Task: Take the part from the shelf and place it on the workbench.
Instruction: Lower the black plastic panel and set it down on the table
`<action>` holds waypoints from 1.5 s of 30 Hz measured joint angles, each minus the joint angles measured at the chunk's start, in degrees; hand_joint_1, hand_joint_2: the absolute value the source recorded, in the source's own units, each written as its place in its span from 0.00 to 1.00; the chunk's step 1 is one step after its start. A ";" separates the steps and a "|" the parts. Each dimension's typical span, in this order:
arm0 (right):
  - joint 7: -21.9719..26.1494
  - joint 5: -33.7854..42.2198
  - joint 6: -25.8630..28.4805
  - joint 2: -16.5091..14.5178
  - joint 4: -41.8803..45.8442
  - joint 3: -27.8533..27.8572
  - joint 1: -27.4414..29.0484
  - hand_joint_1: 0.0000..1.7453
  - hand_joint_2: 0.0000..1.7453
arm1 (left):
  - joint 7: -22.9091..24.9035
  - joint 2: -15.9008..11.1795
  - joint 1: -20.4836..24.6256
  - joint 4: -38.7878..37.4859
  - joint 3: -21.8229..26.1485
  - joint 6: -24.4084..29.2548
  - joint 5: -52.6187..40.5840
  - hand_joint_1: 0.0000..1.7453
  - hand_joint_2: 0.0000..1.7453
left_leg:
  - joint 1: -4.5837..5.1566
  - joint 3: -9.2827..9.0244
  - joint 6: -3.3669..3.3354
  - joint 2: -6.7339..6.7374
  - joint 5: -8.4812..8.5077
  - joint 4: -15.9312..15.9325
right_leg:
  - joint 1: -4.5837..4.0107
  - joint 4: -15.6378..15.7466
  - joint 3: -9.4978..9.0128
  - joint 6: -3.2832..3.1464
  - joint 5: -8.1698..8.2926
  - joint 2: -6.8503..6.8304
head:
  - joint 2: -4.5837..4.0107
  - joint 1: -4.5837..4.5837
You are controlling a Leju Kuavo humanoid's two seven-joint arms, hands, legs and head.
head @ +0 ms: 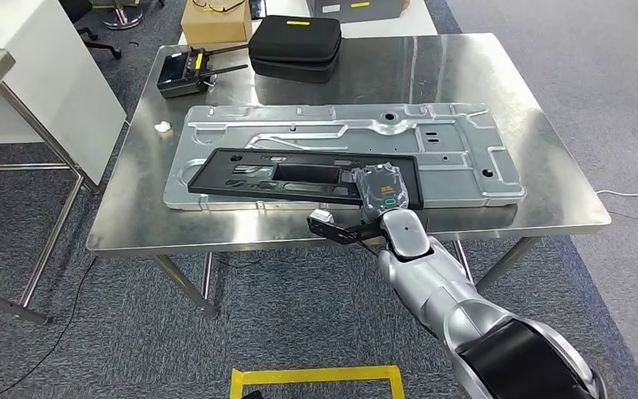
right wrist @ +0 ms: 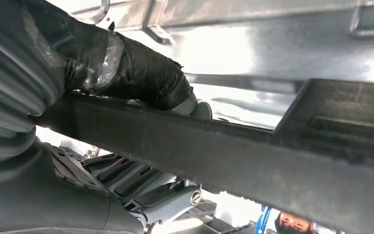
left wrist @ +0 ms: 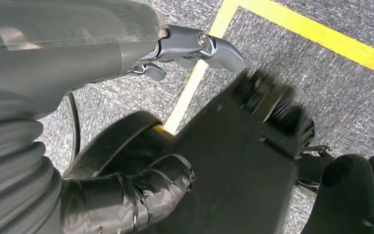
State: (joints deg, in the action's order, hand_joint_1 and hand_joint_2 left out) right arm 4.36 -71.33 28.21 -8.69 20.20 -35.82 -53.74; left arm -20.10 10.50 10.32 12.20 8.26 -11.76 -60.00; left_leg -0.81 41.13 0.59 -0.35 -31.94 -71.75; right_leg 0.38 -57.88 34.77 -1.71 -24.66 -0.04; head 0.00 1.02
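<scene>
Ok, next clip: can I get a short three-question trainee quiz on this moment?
1. True or false: the black part is over the silver panel.
2. Which hand grips the black part? A: left. B: right.
3. Fill in: near the far edge of the table sits a black zipped ____.

Key: 1 true. 2 B, the right hand holds its end nearest the robot's right. 3 case.

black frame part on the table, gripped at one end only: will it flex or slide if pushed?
The black frame part is long, thin and full of cutouts, so it probably flexes somewhat. The right hand grips its right end; the far end may sag if lifted. It lies on the ribbed metal panel, so it could slide.
</scene>
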 joint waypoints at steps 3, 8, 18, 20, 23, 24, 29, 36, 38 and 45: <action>0.21 0.30 -0.57 -0.14 -0.20 0.00 0.30 1.00 1.00 | 0.01 -0.06 -0.06 0.00 0.00 -0.04 0.00 0.00 1.00 | -0.10 0.68 0.24 0.03 1.45 -1.17 | 0.00 -0.35 0.01 0.06 -0.21 0.04 | 0.00 -0.01; 0.37 0.93 -0.94 -0.28 -0.27 0.00 0.37 1.00 1.00 | -0.04 -0.09 0.08 0.00 0.01 -0.19 0.02 0.00 1.00 | -0.12 -5.69 -0.37 -0.04 6.34 11.96 | -0.35 -1.79 0.56 1.24 -1.04 0.30 | 0.00 -0.09; 0.25 1.19 -0.84 -0.24 -0.47 0.00 0.66 0.25 1.00 | -0.20 -0.13 0.06 0.00 0.02 -0.18 0.02 0.00 1.00 | -0.26 -5.86 -2.31 -0.02 6.74 12.62 | 0.19 -16.91 7.96 2.91 -6.96 0.14 | 0.00 -0.13; 0.25 1.25 -0.73 -0.22 -0.45 0.00 0.51 0.00 1.00 | -0.33 -0.11 0.10 0.00 0.02 -0.03 -0.04 0.00 1.00 | -0.25 -6.01 -2.21 -0.11 6.66 12.62 | 0.08 -9.48 4.60 2.30 -2.72 0.15 | 0.00 -0.13; 0.26 1.28 -0.46 -0.22 -0.42 0.00 0.03 0.00 1.00 | -0.49 -0.05 0.17 0.00 0.02 0.24 -0.02 0.00 0.50 | -0.06 -5.80 -1.72 -0.09 6.64 12.60 | -0.49 -1.89 1.13 1.49 -0.55 0.15 | 0.00 -0.12; 0.26 1.31 -0.38 -0.21 -0.42 0.00 -0.02 0.00 1.00 | -0.49 -0.05 0.19 0.00 0.02 0.28 0.07 0.00 0.25 | -0.02 -5.75 -1.46 -0.06 6.71 12.67 | -0.62 -1.62 0.98 1.39 -0.66 0.17 | 0.00 -0.11; 0.25 1.41 0.02 -0.18 -0.40 0.00 -0.13 0.00 1.00 | -0.48 -0.07 0.26 0.00 0.04 0.23 0.59 0.00 0.00 | -0.06 -3.37 -0.21 0.05 2.72 6.69 | 0.06 -0.17 0.07 0.14 -0.06 0.01 | 0.00 -0.09; 0.25 1.46 0.12 -0.18 -0.40 0.00 0.35 0.00 1.00 | -0.38 -0.12 0.16 0.00 0.04 0.32 0.56 0.00 0.00 | -0.34 -3.86 0.21 0.15 5.08 7.25 | -0.10 -1.35 0.28 0.48 -0.71 0.12 | 0.00 -0.09; 0.20 1.57 0.18 -0.17 -0.40 0.00 0.35 0.00 1.00 | -0.40 -0.09 0.21 0.00 0.04 0.46 0.53 0.00 0.00 | -0.33 -5.85 -0.22 0.12 6.09 11.44 | -0.38 -1.91 0.63 1.04 -0.98 0.19 | 0.00 -0.14; 0.10 1.87 0.23 -0.16 -0.40 0.00 0.42 0.00 1.00 | -0.46 -0.02 0.16 0.00 0.04 0.52 0.52 0.00 0.00 | -0.40 -5.93 -2.19 0.08 6.60 12.44 | -0.04 -10.84 4.74 2.86 -6.32 0.10 | 0.00 -0.20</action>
State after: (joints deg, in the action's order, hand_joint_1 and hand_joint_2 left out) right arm 4.46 -69.46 28.44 -8.85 19.80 -35.82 -53.31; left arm -20.56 10.47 10.48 12.20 8.31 -11.23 -59.47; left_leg -1.21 35.20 -1.60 -0.26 -25.34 -59.31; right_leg 0.34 -68.72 39.51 1.15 -30.98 0.06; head 0.00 0.82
